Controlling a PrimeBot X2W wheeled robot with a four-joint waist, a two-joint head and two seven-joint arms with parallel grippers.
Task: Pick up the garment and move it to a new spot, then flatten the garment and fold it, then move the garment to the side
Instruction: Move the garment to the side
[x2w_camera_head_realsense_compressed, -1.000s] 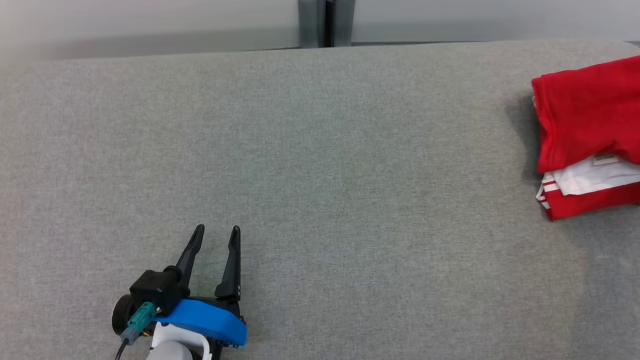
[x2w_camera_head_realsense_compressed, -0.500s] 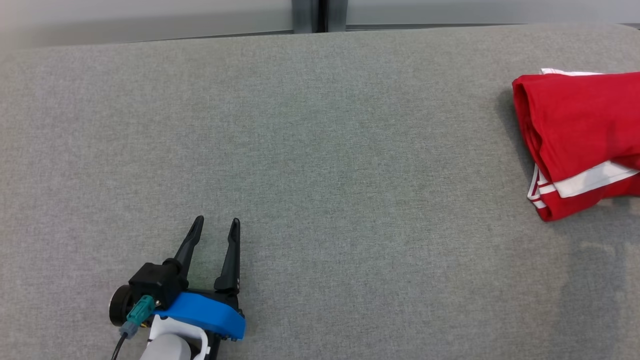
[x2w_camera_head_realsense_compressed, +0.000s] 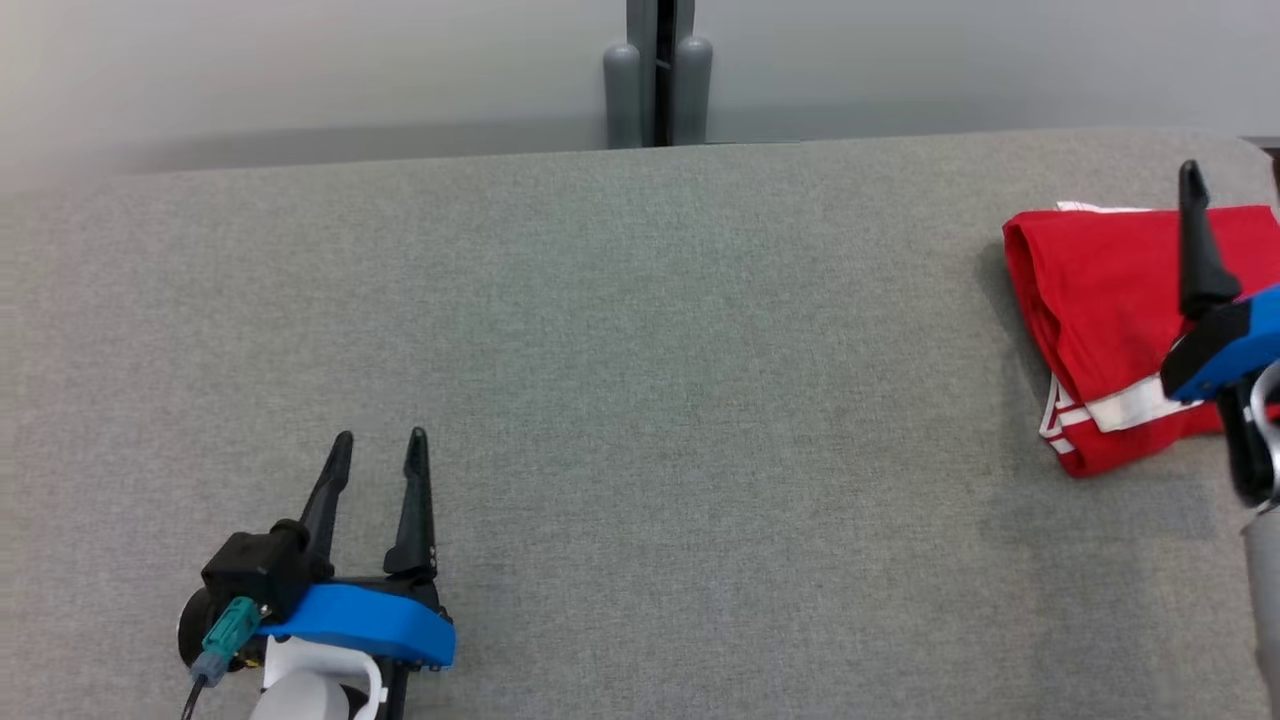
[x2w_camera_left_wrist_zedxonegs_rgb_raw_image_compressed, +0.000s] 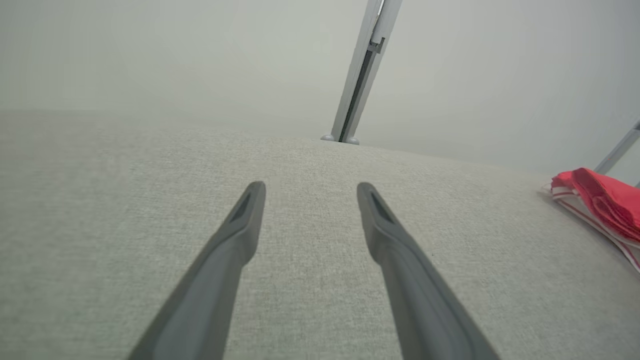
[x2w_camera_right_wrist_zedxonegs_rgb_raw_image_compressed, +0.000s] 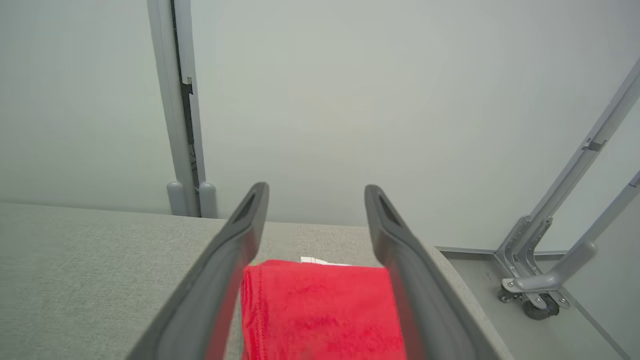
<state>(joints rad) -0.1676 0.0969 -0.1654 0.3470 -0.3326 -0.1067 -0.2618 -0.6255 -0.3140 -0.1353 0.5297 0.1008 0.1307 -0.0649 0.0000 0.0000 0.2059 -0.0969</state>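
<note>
The garment (x2w_camera_head_realsense_compressed: 1100, 300) is red with white stripes and lies folded on the grey fabric table (x2w_camera_head_realsense_compressed: 640, 350), near its right end. It also shows in the left wrist view as the garment (x2w_camera_left_wrist_zedxonegs_rgb_raw_image_compressed: 600, 200), far to the right. My right gripper (x2w_camera_right_wrist_zedxonegs_rgb_raw_image_compressed: 316, 192) hovers over the garment (x2w_camera_right_wrist_zedxonegs_rgb_raw_image_compressed: 320, 310), open, with nothing between its fingers. One right finger (x2w_camera_head_realsense_compressed: 1195, 250) rises in front of the red cloth at the head view's right edge. My left gripper (x2w_camera_head_realsense_compressed: 380, 440) is open over bare table at the lower left, far from the garment. In its own wrist view the left gripper (x2w_camera_left_wrist_zedxonegs_rgb_raw_image_compressed: 310, 187) holds nothing.
A grey post (x2w_camera_head_realsense_compressed: 657, 90) stands against the pale wall behind the table. Beyond the table's right edge, a metal frame with a caster (x2w_camera_right_wrist_zedxonegs_rgb_raw_image_compressed: 540, 295) stands on the floor. Bare fabric stretches between the two grippers.
The head camera has shifted. My right gripper has come into the head view at the right edge, over the garment. The garment's top layer has settled flatter. The left gripper stays open.
</note>
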